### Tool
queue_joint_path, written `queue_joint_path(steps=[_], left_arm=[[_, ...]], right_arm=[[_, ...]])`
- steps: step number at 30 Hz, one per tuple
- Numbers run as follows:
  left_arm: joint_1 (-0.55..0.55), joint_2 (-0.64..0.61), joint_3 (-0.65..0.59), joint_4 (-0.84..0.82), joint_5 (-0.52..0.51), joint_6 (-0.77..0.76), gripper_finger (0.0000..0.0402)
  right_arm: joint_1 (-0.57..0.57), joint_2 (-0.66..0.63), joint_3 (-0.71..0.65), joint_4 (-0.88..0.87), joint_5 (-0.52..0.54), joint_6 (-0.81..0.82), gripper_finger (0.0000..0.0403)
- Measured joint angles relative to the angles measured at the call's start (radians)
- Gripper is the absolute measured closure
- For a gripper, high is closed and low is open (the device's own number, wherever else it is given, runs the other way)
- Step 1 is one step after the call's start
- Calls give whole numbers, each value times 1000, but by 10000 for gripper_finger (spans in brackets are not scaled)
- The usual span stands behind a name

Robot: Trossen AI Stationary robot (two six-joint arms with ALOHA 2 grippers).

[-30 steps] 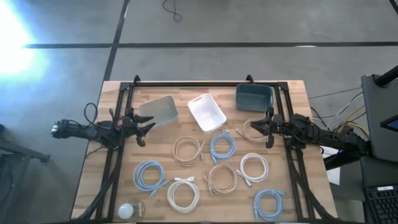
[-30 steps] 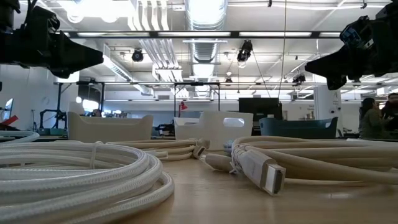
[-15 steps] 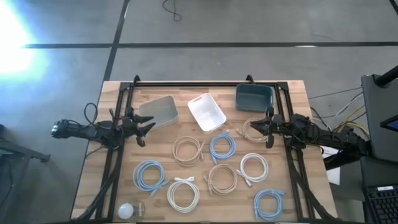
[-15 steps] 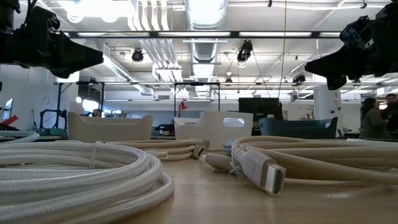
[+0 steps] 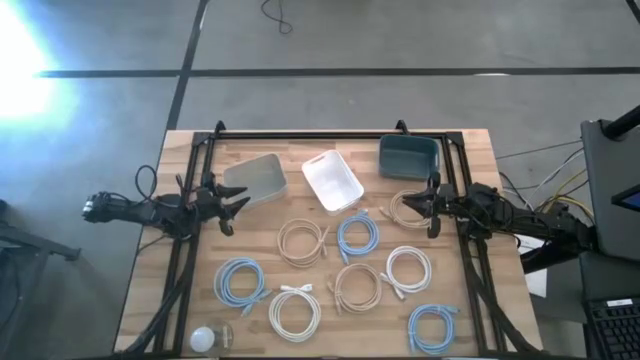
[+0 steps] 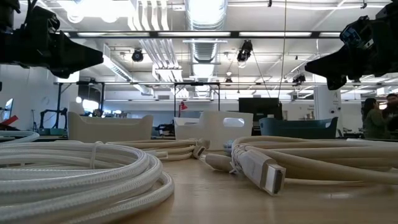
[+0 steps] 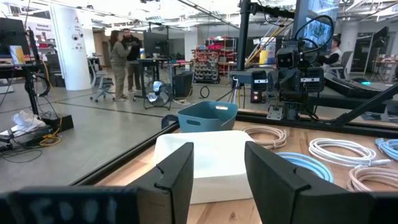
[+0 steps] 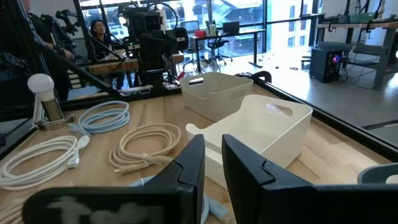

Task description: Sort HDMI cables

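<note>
The left gripper hangs above the wooden table with its fingers spread apart and nothing between them; it sits on the left side of the white bin, close to the beige bin. The right gripper hangs on the opposite side of the white bin, its fingers drawn near together with only a narrow gap, holding nothing; a tan coil lies just beneath its tips, and the teal bin stands beside it, farther toward the table's back edge. The HDMI cables lie as flat coils on the table, all on the near side of the white bin: two more tan coils and, two white coils and, and three light blue coils, one directly below the white bin, one toward the left and one at the near right corner. No coil rests in any bin. A small white ball-like object stands at the near left corner, well apart from the white bin.
</note>
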Motion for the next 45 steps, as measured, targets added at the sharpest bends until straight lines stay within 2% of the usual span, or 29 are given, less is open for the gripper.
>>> queue_joint_path(steps=[8, 14, 19, 23, 30, 35, 40, 45], left_arm=[[0, 0, 0, 7, 0, 0, 252], [-1, 0, 0, 13, 0, 0, 252], [-1, 0, 0, 19, -2, 0, 252], [-1, 0, 0, 48, -30, 5, 252], [0, 18, 6, 41, 176, -98, 252], [-1, 66, 8, 42, 186, -225, 252], [-1, 152, 8, 42, 217, -254, 250], [-1, 270, 49, 43, 217, -272, 215]], right_arm=[[0, 0, 0, 0, 1, -6, 351], [0, 0, 0, 8, 5, -86, 351], [1, -1, 0, 62, 5, -72, 351], [1, 0, 0, 180, 6, -68, 351], [1, -1, 0, 356, 7, 43, 351], [1, -1, 0, 425, 7, -12, 351], [1, 1, 0, 432, 39, 4, 351], [1, 65, 0, 465, 114, -58, 333]])
